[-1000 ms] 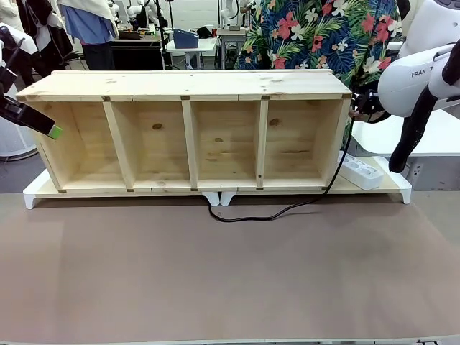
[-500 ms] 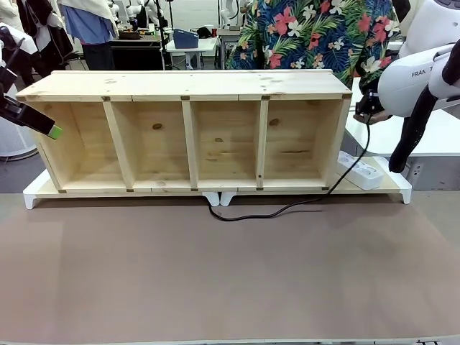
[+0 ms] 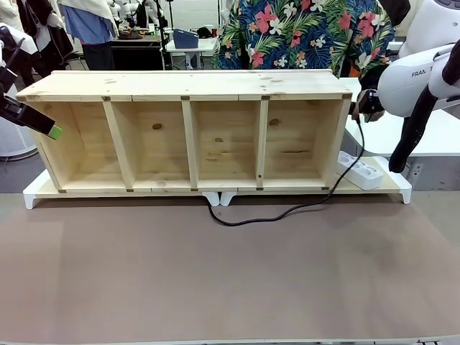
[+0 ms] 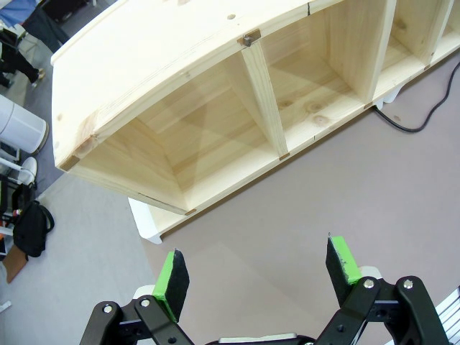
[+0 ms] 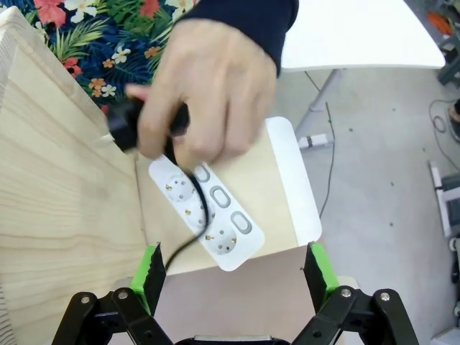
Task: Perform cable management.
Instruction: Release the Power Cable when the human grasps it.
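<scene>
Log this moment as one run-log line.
cable: plug in person's hand above power strip | left gripper: open, idle | right gripper: open

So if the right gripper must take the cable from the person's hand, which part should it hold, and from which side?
Probably the free cord just below the person's hand, where the cable hangs down over the power strip. The plug itself is covered by fingers. The right gripper, open, could come from the front, tilted, its fingers on either side of the thin cord.

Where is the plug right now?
In the front view the plug is on the right, held up in the person's hand beside the shelf's right end, above the power strip.
</scene>
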Controlling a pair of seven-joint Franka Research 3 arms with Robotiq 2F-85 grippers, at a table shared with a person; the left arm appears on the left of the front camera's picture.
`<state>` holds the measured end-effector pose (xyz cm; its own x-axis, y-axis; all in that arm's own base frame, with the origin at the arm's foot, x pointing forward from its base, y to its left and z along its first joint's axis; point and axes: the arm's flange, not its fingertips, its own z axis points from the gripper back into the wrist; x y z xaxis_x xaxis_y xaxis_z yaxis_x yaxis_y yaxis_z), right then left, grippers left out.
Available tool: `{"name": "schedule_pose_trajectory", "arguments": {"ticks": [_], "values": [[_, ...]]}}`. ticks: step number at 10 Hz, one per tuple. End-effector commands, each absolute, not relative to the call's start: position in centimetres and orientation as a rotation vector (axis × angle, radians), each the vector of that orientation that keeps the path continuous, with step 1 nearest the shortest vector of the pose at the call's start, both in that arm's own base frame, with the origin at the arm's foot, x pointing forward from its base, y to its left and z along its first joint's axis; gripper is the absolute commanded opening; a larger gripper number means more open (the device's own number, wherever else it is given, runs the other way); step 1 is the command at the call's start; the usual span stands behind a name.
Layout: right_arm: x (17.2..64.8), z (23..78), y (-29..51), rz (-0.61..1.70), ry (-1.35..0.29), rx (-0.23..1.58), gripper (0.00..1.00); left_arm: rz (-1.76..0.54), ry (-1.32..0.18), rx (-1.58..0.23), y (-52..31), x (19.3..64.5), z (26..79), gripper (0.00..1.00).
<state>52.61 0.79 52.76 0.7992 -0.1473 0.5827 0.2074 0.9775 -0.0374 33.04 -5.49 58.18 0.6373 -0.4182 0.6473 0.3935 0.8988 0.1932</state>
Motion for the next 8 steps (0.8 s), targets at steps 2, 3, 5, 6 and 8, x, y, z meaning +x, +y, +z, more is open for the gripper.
{"name": "schedule_pose_trajectory", "arguments": {"ticks": [2, 3, 5, 6, 8], "values": [[52.62, 52.71, 0.87, -0.191, -0.614, -0.101, 1.0, -0.462, -0.754, 0.035, -5.47, 33.0, 58.2, 1.0], [52.62, 52.71, 0.87, -0.191, -0.614, -0.101, 1.0, -0.462, -0.754, 0.035, -5.47, 33.0, 58.2, 1.0], [52.62, 52.71, 0.87, -0.191, -0.614, -0.101, 1.0, -0.462, -0.754, 0.035, -5.47, 33.0, 58.2, 1.0], [52.62, 52.71, 0.87, -0.191, -0.614, -0.101, 1.0, -0.462, -0.754, 0.035, -5.47, 33.0, 58.2, 1.0], [52.62, 52.71, 0.87, -0.191, -0.614, -0.101, 1.0, -0.462, -0.754, 0.035, -5.47, 33.0, 58.2, 1.0]]}}
